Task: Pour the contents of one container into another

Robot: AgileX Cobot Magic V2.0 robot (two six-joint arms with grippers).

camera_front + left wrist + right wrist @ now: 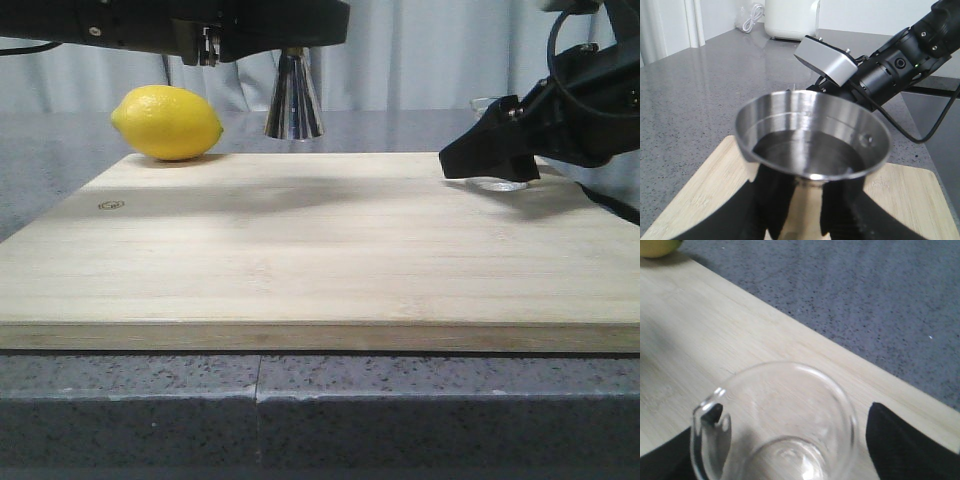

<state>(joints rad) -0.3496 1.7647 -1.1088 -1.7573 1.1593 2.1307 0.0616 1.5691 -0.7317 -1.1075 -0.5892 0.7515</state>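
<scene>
Near the board's [300,260] right far edge, the right gripper [785,440] brackets the fragile, slippery beaker [775,420], while the left gripper [795,210] clamps the rigid jigger [812,145] at its waist.

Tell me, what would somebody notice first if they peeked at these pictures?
Probably the bright yellow lemon, sitting at the far left corner of the pale wooden board. Next, the shiny steel jigger, held up off the board by the left tool, with clear liquid in its top cup. Over on the right, the right tool sits around a clear glass beaker on the board.
</scene>
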